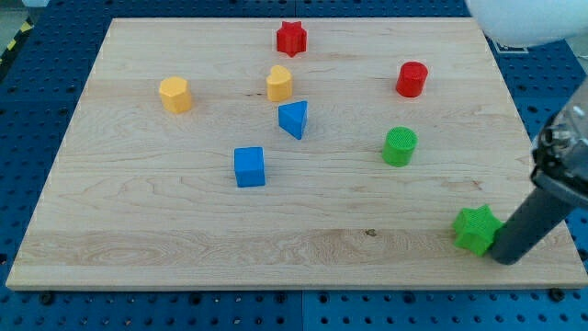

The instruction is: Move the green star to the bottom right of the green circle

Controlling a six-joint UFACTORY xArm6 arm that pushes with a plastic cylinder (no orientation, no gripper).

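Note:
The green star (476, 229) lies near the board's bottom right corner. The green circle (400, 146) stands up and to the left of it, in the right half of the board. My tip (504, 258) is at the star's lower right side, touching or almost touching it. The dark rod rises from there toward the view's right edge.
On the wooden board (138, 239): a red star (291, 39) at the top, a red cylinder (412, 79) at the upper right, a yellow hexagon (175, 95) at the left, a yellow block (279, 84), a blue triangle (293, 119) and a blue cube (249, 166) near the middle.

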